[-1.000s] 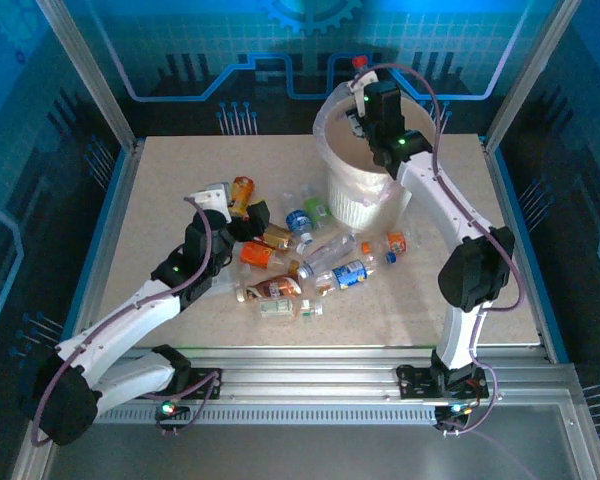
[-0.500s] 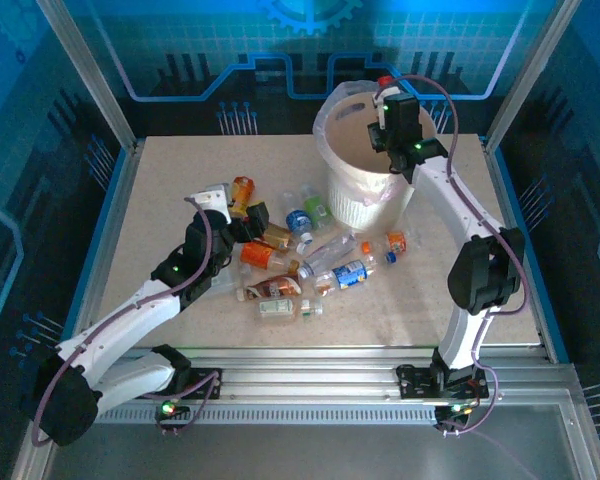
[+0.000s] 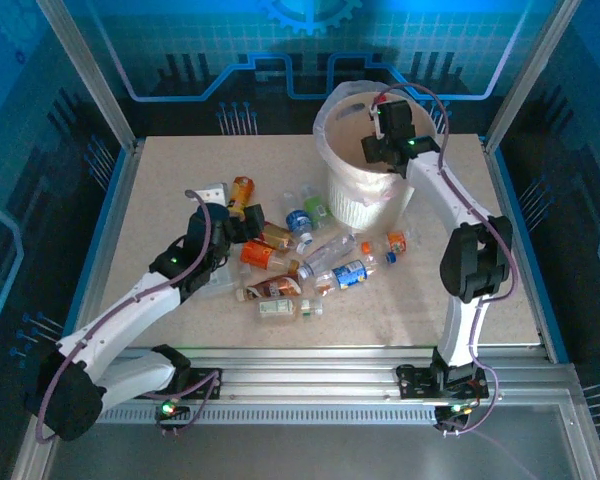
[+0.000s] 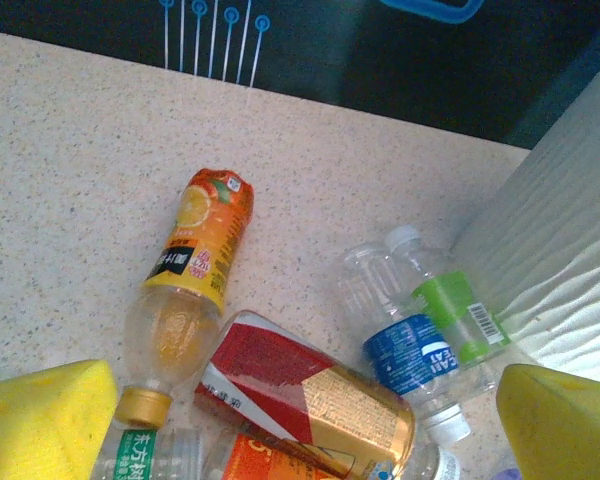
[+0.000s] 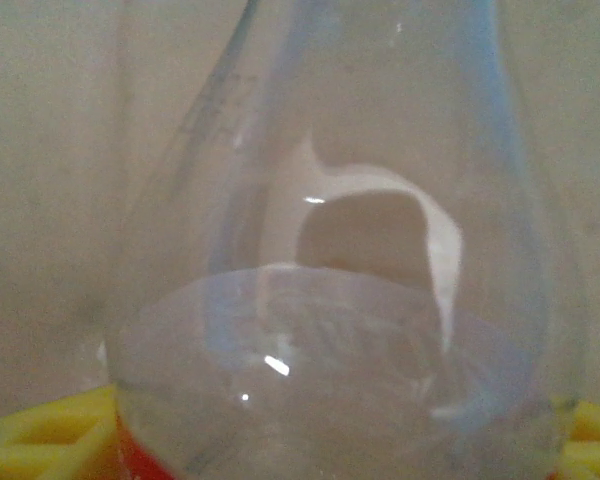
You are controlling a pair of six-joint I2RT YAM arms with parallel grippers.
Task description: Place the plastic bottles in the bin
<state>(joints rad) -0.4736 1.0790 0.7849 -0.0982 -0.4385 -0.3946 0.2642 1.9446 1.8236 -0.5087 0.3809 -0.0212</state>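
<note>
Several plastic bottles (image 3: 310,262) lie in a heap left of the bin (image 3: 365,205), a ribbed white bucket lined with a bag. My left gripper (image 3: 232,206) hovers open over the heap's left end. In the left wrist view its fingers (image 4: 40,420) straddle a red-and-gold bottle (image 4: 310,385), with an orange-labelled bottle (image 4: 195,250) just beyond. My right gripper (image 3: 373,148) tilts down over the bin's mouth. A clear bottle (image 5: 340,300) sits between its yellow fingers (image 5: 40,445), base pointing away. The grip itself is not visible.
Blue-labelled (image 4: 410,355) and green-labelled (image 4: 455,310) bottles lie against the bin's wall (image 4: 560,230). A small orange bottle (image 3: 395,242) lies right of the heap. A metal frame and blue panels close in the table (image 3: 160,170), which has bare room at far left and front right.
My right gripper has moved toward the front and tipped down into the bin's mouth with the clear bottle. My left arm has crept slightly forward over the heap.
</note>
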